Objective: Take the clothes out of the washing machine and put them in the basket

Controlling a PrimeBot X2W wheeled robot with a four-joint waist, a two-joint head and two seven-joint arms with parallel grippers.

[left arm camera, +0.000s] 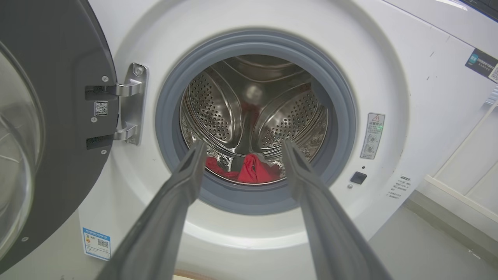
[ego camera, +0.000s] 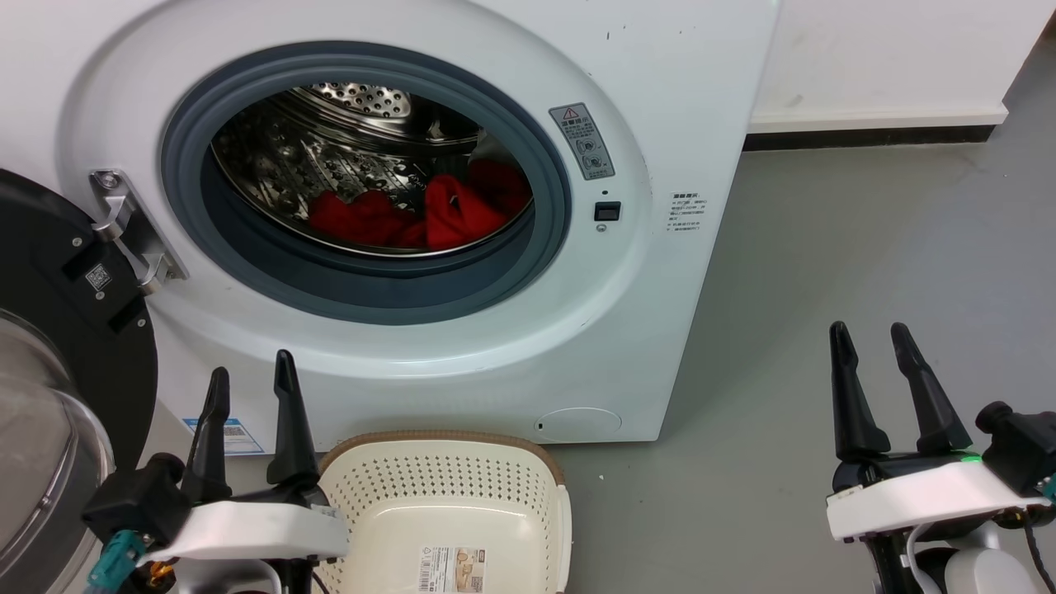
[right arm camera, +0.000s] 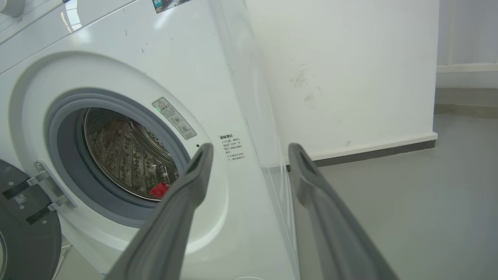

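The white washing machine stands with its black-rimmed glass door swung open to the left. Red clothes lie bunched at the bottom of the steel drum; they also show as red clothes in the left wrist view and as a red scrap in the right wrist view. The cream basket sits on the floor below the door opening and holds nothing. My left gripper is open beside the basket's left rim. My right gripper is open over the floor, to the right of the machine.
Grey floor stretches to the right of the machine up to a white wall with a dark skirting strip. The door hinge juts out at the opening's left edge. A paper label lies inside the basket's front.
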